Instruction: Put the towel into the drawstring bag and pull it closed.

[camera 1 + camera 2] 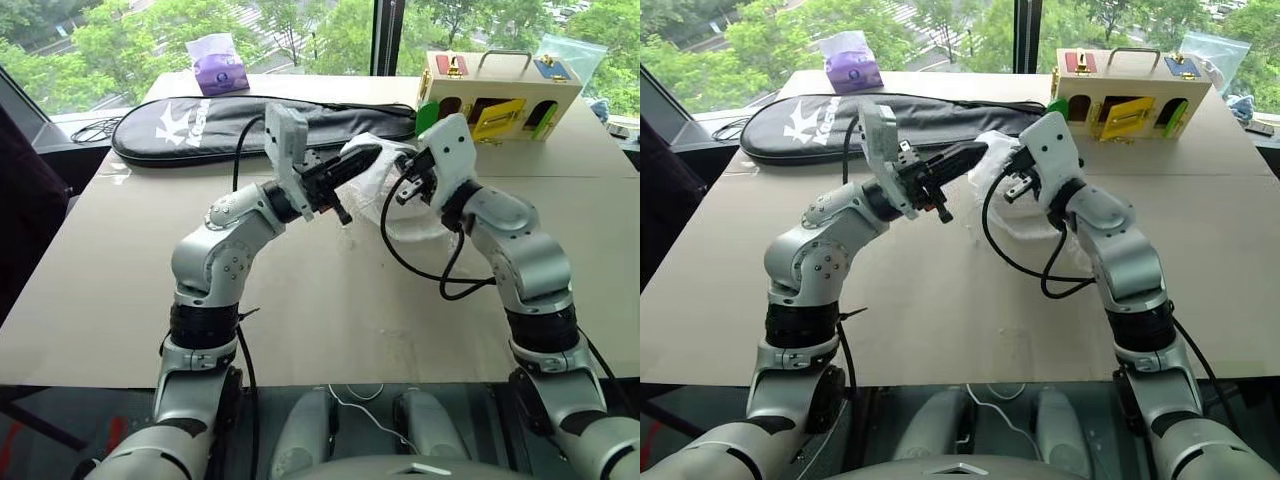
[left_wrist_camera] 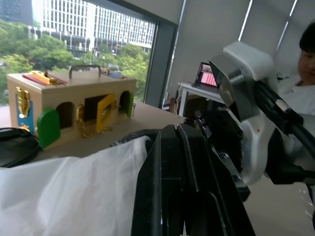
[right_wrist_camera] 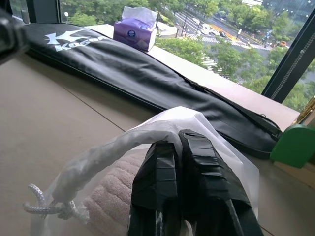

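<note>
**Q:** State of both grippers?

**A:** My left gripper [image 1: 352, 163] is clenched on nothing, its fingers pressed flat together beside the thin white fabric of the drawstring bag in the left wrist view. My right gripper [image 1: 406, 177] is clenched as well, pinching the bag's gathered rim. I hold the bag up off the table [image 1: 330, 300] with the right one only; its lower part sags toward the tabletop.

**Q:** Where is the towel?

**A:** Inside the bag already. In the right wrist view the towel [image 3: 118, 184] shows as ribbed terry through the translucent cloth, just below my right fingers. A knotted white cord [image 3: 47, 206] hangs from the rolled rim on the side toward my left arm.

**Q:** What relation decides the next move?

**A:** My two grippers nearly meet at the centre; the mouth runs from the right one to the knotted cord. I judge that closing it means drawing that gripper and the cord apart along that line. My right arm is nearer; only that one is already on it. I cannot tell whether the right grip has the cord itself or just fabric.

**Q:** Counts?

**A:** One bag, one towel, one cord end seen. Behind them: one black racket case [image 1: 200, 125], one purple tissue pack [image 1: 220, 70], one wooden latch box [image 1: 500, 95]. A person [image 2: 307, 64] shows in the left wrist view.
</note>
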### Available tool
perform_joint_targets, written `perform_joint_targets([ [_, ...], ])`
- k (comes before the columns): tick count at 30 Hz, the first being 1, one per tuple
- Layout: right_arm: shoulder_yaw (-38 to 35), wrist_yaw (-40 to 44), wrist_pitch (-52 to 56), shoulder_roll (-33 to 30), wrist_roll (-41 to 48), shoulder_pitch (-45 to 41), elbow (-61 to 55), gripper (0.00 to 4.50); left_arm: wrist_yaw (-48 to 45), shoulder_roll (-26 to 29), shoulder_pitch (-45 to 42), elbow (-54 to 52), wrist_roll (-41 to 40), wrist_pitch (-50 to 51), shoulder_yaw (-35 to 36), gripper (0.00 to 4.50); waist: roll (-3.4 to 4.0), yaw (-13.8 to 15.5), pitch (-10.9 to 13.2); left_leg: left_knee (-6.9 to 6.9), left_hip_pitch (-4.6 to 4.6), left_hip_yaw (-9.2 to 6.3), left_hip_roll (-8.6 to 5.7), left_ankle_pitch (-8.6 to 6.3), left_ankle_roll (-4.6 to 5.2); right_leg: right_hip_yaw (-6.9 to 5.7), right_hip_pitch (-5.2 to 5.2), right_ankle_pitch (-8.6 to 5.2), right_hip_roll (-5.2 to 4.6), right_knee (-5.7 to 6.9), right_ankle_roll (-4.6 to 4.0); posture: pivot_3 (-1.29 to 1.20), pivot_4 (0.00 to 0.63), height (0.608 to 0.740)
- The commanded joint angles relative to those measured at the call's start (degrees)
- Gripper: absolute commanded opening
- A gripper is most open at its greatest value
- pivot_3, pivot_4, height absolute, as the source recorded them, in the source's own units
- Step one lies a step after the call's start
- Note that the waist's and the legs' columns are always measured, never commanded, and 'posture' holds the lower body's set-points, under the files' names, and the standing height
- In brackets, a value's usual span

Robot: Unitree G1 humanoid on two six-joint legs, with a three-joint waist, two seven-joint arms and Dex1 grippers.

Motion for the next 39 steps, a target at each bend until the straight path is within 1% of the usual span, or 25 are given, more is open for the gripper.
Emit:
perform_joint_targets([
  [1, 2.04, -1.01, -0.28, 0.32, -1.55, -1.4, -0.1, 0.05, -1.79, 1.4, 1.35, -2.42, -0.03, 0.28, -1.36, 0.0, 0.04, -0.04, 0.03, 0.0, 0.0, 0.01, 0.0, 0.0, 0.0, 0.01, -0.01, 0.0, 0.0, 0.01, 0.0, 0.0, 0.15, 0.74],
  [6, 2.29, -2.35, 0.54, 1.6, -2.05, -2.07, 0.51, 0.05, -1.01, 1.97, 5.18, -1.2, 5.27, -3.49, -3.86, 0.0, 0.05, 0.04, 0.04, -0.01, -0.01, 0.04, -0.01, -0.01, 0.01, 0.02, -0.01, 0.0, -0.01, -0.01, 0.01, 0.0, 0.15, 0.74],
  [10, 2.71, -2.96, 1.05, 1.88, -2.55, -2.14, 0.36, 0.05, 3.18, -1.14, 8.84, 0.38, 10.63, -10.24, -4.26, 0.0, 0.05, 0.18, 0.04, -0.01, -0.01, 0.02, -0.01, -0.01, 0.01, 0.01, -0.01, 0.0, -0.02, -0.02, 0.01, 0.0, 0.15, 0.74],
  [12, 2.67, -3.43, 1.37, 2.09, -2.67, -2.21, 0.55, 0.67, 4.93, -2.09, 11.32, 0.57, 14.49, -15.06, -4.71, 0.0, 0.05, 0.24, 0.04, -0.01, -0.02, 0.01, 0.0, 0.0, 0.01, 0.01, -0.01, 0.0, -0.02, -0.02, 0.0, 0.0, 0.15, 0.74],
  [13, 2.69, -3.72, 1.51, 2.22, -2.83, -2.2, 0.57, 1.08, 5.65, -2.35, 12.42, 0.48, 16.22, -17.0, -4.97, 0.41, 0.05, 0.24, 0.04, -0.01, -0.03, 0.01, -0.01, -0.01, 0.01, 0.01, -0.01, 0.0, -0.03, -0.03, 0.0, 0.0, 0.15, 0.74],
  [14, 2.77, -4.08, 1.68, 2.42, -3.05, -2.14, 0.46, 1.49, 7.31, -2.98, 13.43, 0.27, 18.0, -19.08, -4.8, 0.56, 0.06, 0.21, 0.04, -0.01, -0.02, 0.01, 0.0, -0.01, 0.01, 0.01, -0.01, 0.0, -0.03, -0.03, 0.0, 0.0, 0.15, 0.74],
  [15, 2.84, -4.33, 1.82, 2.6, -3.21, -2.16, 0.49, 2.01, 8.46, -3.49, 14.05, 0.19, 19.35, -20.76, -4.8, 0.93, 0.06, 0.18, 0.04, -0.01, -0.02, 0.02, 0.0, -0.01, 0.01, 0.02, -0.01, 0.0, -0.03, -0.02, 0.0, 0.0, 0.15, 0.74],
  [17, 3.17, -4.74, 2.3, 3.08, -3.44, -2.18, 0.46, 2.88, 10.79, -4.76, 15.31, -0.05, 22.02, -24.55, -4.81, 1.72, 0.06, 0.23, 0.04, -0.03, -0.02, 0.01, 0.0, -0.01, 0.01, 0.02, -0.02, 0.0, -0.03, -0.02, 0.0, 0.0, 0.15, 0.74],
  [18, 3.3, -4.92, 2.48, 3.38, -3.55, -2.3, 0.65, 3.45, 11.92, -5.56, 15.74, 0.1, 22.87, -26.2, -4.57, 2.26, 0.06, 0.24, 0.04, -0.03, -0.03, 0.0, 0.0, -0.01, 0.01, 0.0, -0.02, 0.0, -0.03, -0.03, 0.0, 0.0, 0.15, 0.74],
  [19, 3.39, -5.32, 2.73, 3.97, -3.71, -2.52, 1.07, 3.82, 13.29, -6.54, 16.32, 0.29, 23.47, -27.84, -4.04, 2.63, 0.06, 0.25, 0.04, -0.03, -0.02, 0.01, 0.0, -0.01, 0.01, 0.01, -0.01, 0.0, -0.05, -0.03, 0.0, 0.0, 0.15, 0.74],
  [20, 3.49, -5.91, 2.99, 4.82, -3.95, -2.89, 1.8, 4.36, 14.67, -7.3, 17.12, 0.68, 24.56, -29.84, -3.73, 3.15, 0.06, 0.26, 0.04, -0.03, -0.02, 0.01, 0.0, -0.01, 0.01, 0.01, -0.02, 0.0, -0.05, -0.03, 0.0, 0.0, 0.15, 0.74],
  [21, 3.65, -6.53, 3.24, 5.71, -4.2, -3.35, 2.56, 4.5, 16.24, -7.71, 18.01, 1.16, 26.32, -31.83, -3.69, 3.57, 0.06, 0.2, 0.04, -0.03, -0.02, 0.01, 0.0, -0.01, 0.02, 0.02, -0.02, 0.01, -0.05, -0.03, 0.0, 0.0, 0.15, 0.74],
  [22, 3.75, -7.59, 3.37, 7.27, -4.43, -4.16, 4.06, 4.5, 18.11, -8.11, 19.45, 1.33, 28.16, -33.31, -3.62, 4.1, 0.06, 0.08, 0.04, -0.04, -0.02, 0.02, 0.0, -0.01, 0.02, 0.02, -0.02, 0.01, -0.06, -0.03, 0.0, 0.0, 0.15, 0.74],
  [23, 3.78, -8.27, 3.41, 8.36, -4.63, -4.72, 5.11, 4.5, 19.33, -8.37, 20.41, 1.48, 29.45, -34.3, -3.61, 4.46, 0.07, -0.01, 0.03, -0.05, 0.0, 0.04, 0.0, -0.01, 0.02, 0.04, -0.02, 0.01, -0.06, -0.02, -0.01, 0.0, 0.15, 0.74],
  [25, 4.05, -9.79, 2.47, 10.35, -5.37, -5.93, 8.03, 4.5, 21.57, -7.83, 22.5, 1.67, 33.23, -36.58, -4.04, 4.46, 0.08, 0.05, 0.04, -0.13, 0.04, 0.04, 0.0, -0.01, 0.02, 0.05, -0.03, 0.01, -0.05, 0.0, -0.01, 0.0, 0.15, 0.74],
  [27, 3.69, -11.67, 0.8, 12.33, -5.81, -7.16, 10.81, 4.5, 22.1, -5.87, 24.87, 2.27, 37.7, -39.93, -5.51, 4.46, 0.08, 0.09, 0.04, -0.17, 0.05, 0.02, 0.0, -0.01, 0.01, 0.02, -0.06, 0.01, -0.04, 0.01, -0.01, 0.0, 0.15, 0.74],
  [31, 3.11, -13.48, -2.01, 14.17, -6.55, -8.37, 12.81, 4.5, 24.13, -4.25, 28.16, 2.4, 42.76, -43.86, -6.55, 4.46, 0.1, 0.3, 0.06, -0.2, 0.0, 0.02, -0.02, -0.01, 0.01, 0.0, -0.08, 0.01, -0.07, -0.05, -0.01, 0.0, 0.15, 0.74],
  [34, 2.9, -13.93, -3.41, 14.8, -6.68, -8.19, 12.71, 4.5, 26.83, -4.28, 29.22, 2.27, 46.06, -46.0, -6.68, 4.46, 0.11, 0.29, 0.06, -0.2, -0.02, 0.02, -0.04, -0.01, 0.01, 0.0, -0.08, 0.01, -0.11, -0.09, -0.01, 0.0, 0.15, 0.74],
  [39, 4.14, -12.85, -4.34, 14.29, -6.7, -6.38, 10.92, 4.5, 32.33, -6.11, 28.89, 3.14, 50.9, -48.38, -7.01, 4.46, 0.11, 0.2, 0.06, -0.22, 0.0, -0.02, -0.02, -0.01, 0.01, -0.04, -0.08, 0.01, -0.1, -0.04, -0.01, 0.0, 0.15, 0.74],
])
